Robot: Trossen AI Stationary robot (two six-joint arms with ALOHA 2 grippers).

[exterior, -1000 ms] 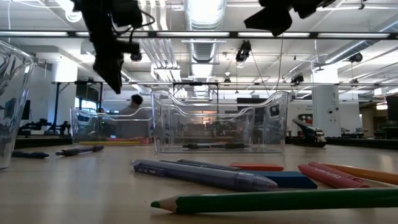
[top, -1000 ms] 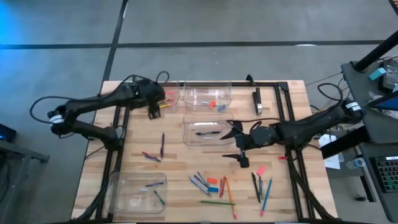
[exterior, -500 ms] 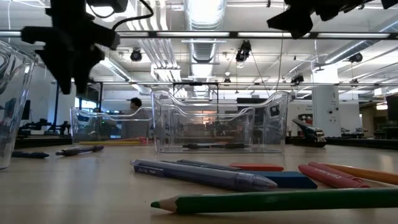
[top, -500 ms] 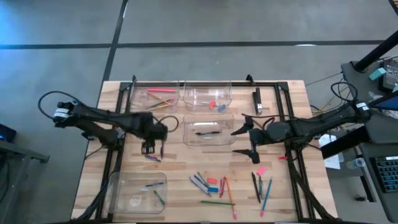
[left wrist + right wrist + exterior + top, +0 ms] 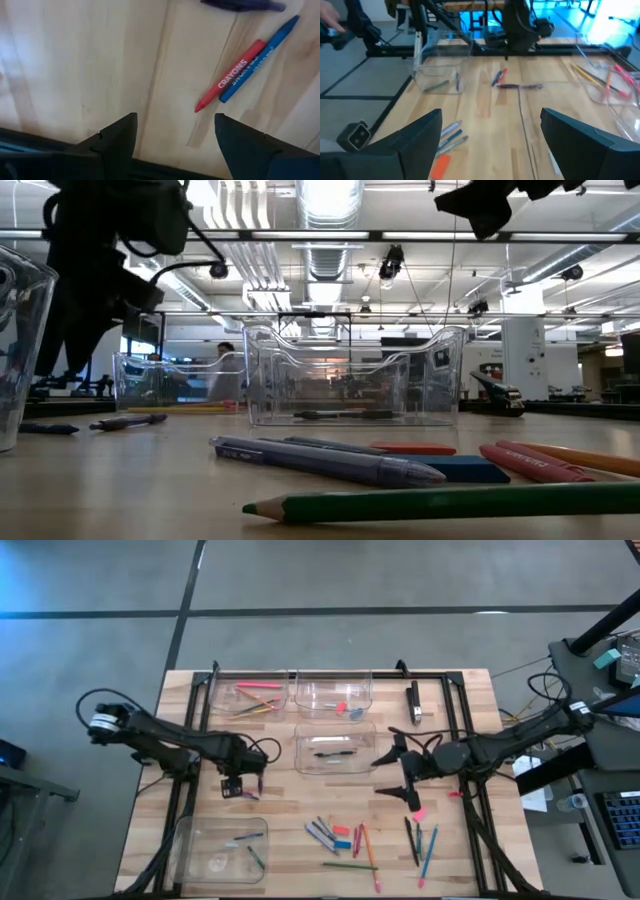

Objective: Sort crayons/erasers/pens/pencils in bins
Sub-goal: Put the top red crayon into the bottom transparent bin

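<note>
My left gripper (image 5: 233,787) (image 5: 175,142) hangs open, pointing down, just over the table's left middle. A red crayon (image 5: 229,76) and a blue crayon (image 5: 260,56) lie side by side on the wood just beside it, with a purple pen (image 5: 245,5) beyond them. My right gripper (image 5: 395,776) (image 5: 490,142) stands open and level, above the table, right of the middle bin (image 5: 335,752), which holds a pen. Far bins hold pencils (image 5: 250,696) and erasers (image 5: 340,706). The near-left bin (image 5: 220,846) holds crayons.
A loose heap of crayons, pens and pencils (image 5: 340,836) lies near the front middle, with more sticks (image 5: 420,840) and a red-pink eraser (image 5: 419,812) to its right. A black oblong block (image 5: 414,702) lies at the far right. The black frame rails (image 5: 190,755) run along both sides.
My left gripper has swung from the far-left pencil bin toward the near edge and down, tipping to point straight down over the red and blue crayons. My right gripper has drawn back a little toward the table's right edge. No object has moved.
</note>
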